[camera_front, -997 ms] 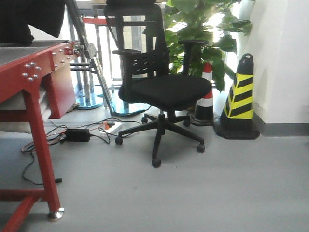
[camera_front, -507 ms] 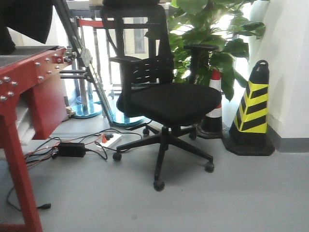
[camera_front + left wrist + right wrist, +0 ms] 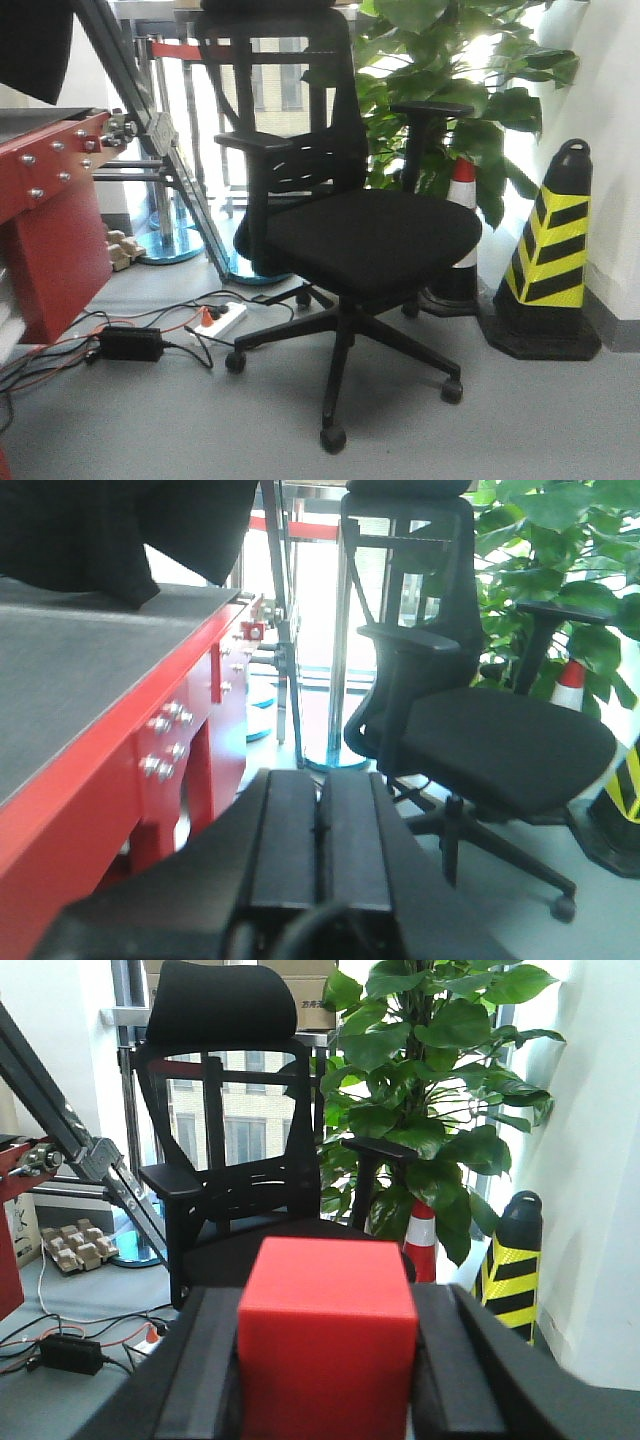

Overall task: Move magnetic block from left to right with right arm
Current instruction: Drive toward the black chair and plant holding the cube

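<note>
My right gripper (image 3: 328,1365) is clamped on the magnetic block (image 3: 328,1325). The red cube sits square between its two fingers (image 3: 203,1365) and fills the gap. Beyond the fingertips I see the office chair (image 3: 225,1190) and the plant (image 3: 440,1110), with no surface under the claw, so I judge this a mid-air carry. I'd sweep rightward slowly and level, grip firm, and release only once a surface shows beneath the block. My left gripper (image 3: 320,830) is pressed together on nothing, with the red table (image 3: 90,670) to its left.

Low front view, wrist views, shared chair (image 3: 370,240)
</note>
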